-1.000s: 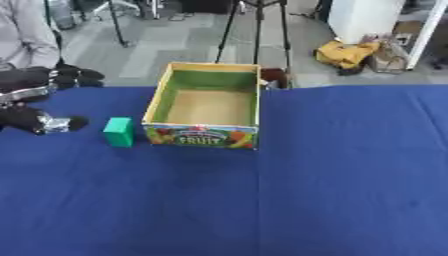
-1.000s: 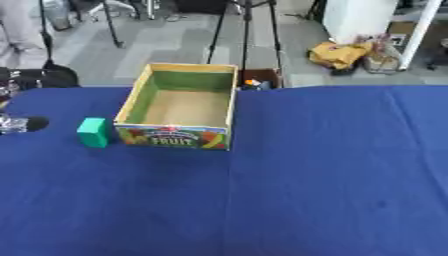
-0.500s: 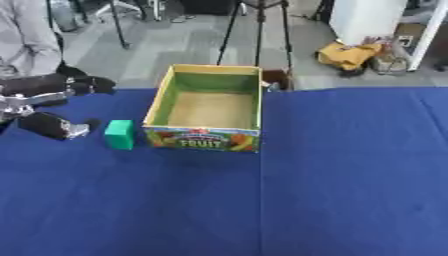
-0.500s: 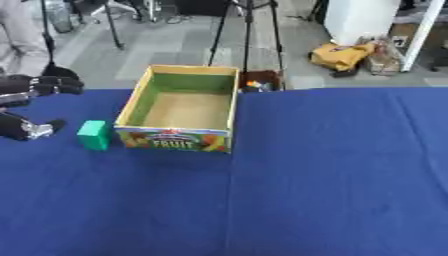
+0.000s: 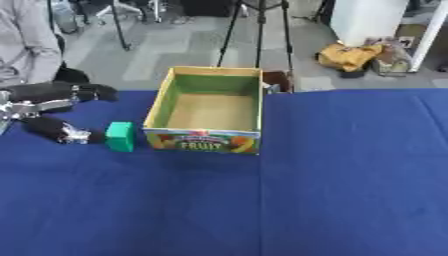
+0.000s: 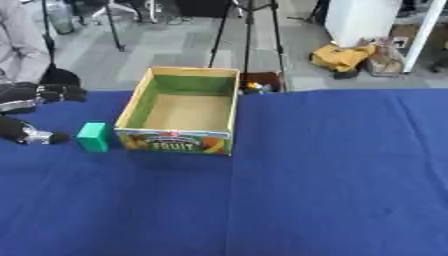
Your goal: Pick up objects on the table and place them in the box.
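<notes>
A small green block (image 5: pixel 120 136) stands on the blue table (image 5: pixel 262 200) just left of the cardboard fruit box (image 5: pixel 210 111), which is open on top and holds nothing I can see. My left hand (image 5: pixel 52 107) comes in from the left edge with its fingers straight above and its thumb low. The thumb tip is right beside the block's left face, and the fingers reach out above and behind the block. Whether anything touches the block I cannot tell. My right hand shows in neither view.
Beyond the table's far edge are a tripod (image 5: pixel 258 30), a yellow bag (image 5: pixel 350 56) and a seated person at the upper left. The blue cloth stretches wide to the right and front of the box.
My left hand has moved right, toward the green block, its thumb now next to the block. The box and block have stayed put.
</notes>
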Controlling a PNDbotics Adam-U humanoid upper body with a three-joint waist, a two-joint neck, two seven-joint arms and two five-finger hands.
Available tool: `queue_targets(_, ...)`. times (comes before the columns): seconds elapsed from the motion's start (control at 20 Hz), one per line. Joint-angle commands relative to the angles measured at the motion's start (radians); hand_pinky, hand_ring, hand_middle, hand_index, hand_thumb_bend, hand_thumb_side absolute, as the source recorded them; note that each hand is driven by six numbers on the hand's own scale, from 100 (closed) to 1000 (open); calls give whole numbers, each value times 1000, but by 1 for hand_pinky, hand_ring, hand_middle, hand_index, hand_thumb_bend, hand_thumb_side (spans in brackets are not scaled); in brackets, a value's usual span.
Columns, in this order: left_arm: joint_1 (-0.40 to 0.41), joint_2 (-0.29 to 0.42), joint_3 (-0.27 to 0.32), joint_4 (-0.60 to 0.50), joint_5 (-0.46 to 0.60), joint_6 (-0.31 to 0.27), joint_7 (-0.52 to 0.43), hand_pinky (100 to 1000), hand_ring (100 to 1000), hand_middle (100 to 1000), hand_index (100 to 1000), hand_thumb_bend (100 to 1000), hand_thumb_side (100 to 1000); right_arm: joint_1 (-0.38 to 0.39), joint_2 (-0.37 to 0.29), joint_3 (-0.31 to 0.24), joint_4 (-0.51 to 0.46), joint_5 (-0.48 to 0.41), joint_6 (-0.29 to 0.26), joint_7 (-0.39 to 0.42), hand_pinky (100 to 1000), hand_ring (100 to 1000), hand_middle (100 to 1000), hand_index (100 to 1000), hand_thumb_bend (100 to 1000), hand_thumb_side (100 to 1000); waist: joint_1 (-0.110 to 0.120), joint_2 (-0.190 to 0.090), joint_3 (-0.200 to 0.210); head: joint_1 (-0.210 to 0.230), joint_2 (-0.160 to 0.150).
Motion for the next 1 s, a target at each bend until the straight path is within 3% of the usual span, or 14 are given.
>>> queue_targets(0.05, -26, 23, 2, 0, -30, -102, -101, 903, 1000, 1000, 1000, 557, 923, -17, -16, -5, -20, -14, -1, 3, 849, 902, 642, 838, 100, 1000, 0, -16, -2, 9, -14)
queue_targets(0.5, -74, 4, 5, 43, -186, -97, -36, 888, 995, 1000, 1000, 565, 851, -25, -19, -5, -20, -18, -5, 6, 850, 904, 634, 836, 100, 1000, 3, 4, -15, 30, -30)
queue_targets(1.0, -99, -13, 3, 101, -310, -56, -17, 891, 1000, 1000, 1000, 562, 863, -34, -24, -8, -20, -18, -8, 5, 851, 905, 627, 835, 100, 1000, 6, 35, -25, 48, -57)
